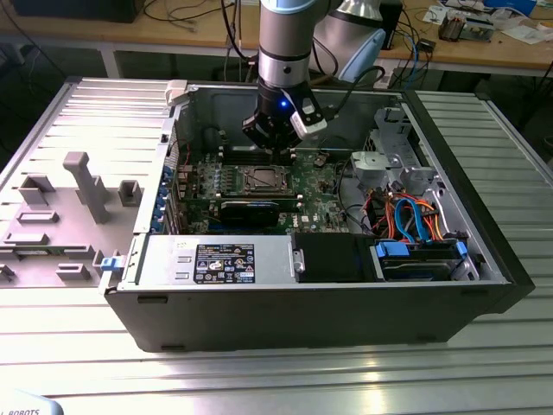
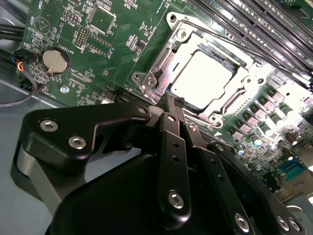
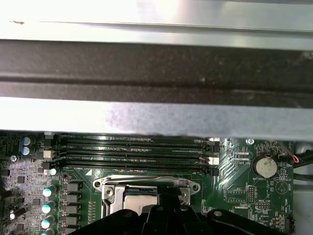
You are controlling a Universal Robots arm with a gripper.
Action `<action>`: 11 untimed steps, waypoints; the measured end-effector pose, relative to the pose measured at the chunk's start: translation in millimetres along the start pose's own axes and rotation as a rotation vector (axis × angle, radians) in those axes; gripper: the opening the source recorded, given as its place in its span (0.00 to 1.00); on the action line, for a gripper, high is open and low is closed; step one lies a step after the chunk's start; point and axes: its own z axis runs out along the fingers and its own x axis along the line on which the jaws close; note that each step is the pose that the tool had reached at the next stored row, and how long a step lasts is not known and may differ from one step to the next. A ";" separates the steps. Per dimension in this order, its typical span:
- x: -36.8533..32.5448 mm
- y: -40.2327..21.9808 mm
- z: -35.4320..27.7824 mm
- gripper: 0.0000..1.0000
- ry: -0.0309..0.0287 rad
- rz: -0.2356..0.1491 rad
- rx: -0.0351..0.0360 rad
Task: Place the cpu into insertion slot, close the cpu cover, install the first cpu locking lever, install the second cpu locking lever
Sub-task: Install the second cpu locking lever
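Gripper over the CPU socket, cover down

The gripper [image 2: 172, 104] hangs with fingers pressed together, gripping nothing, just at the socket's edge; the cpu [image 2: 201, 78] sits in the insertion slot [image 1: 262, 181] under the cpu cover [image 2: 164, 66], coin cell [image 2: 54, 59] at nine o'clock.

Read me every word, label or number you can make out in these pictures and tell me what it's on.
Black rectangular sticker on the silvery metal power supply box: print too small to read.
White lettering on the green motherboard: blurred, unreadable.
No text can be quoted.
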 end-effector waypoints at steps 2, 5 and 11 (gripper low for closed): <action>0.0 -0.8 0.0 0.11 -0.0001 0.000 -0.0001; 0.1 -1.7 0.0 0.11 -0.0001 0.000 0.0000; 0.1 -3.1 -0.1 0.11 0.0000 0.000 0.0001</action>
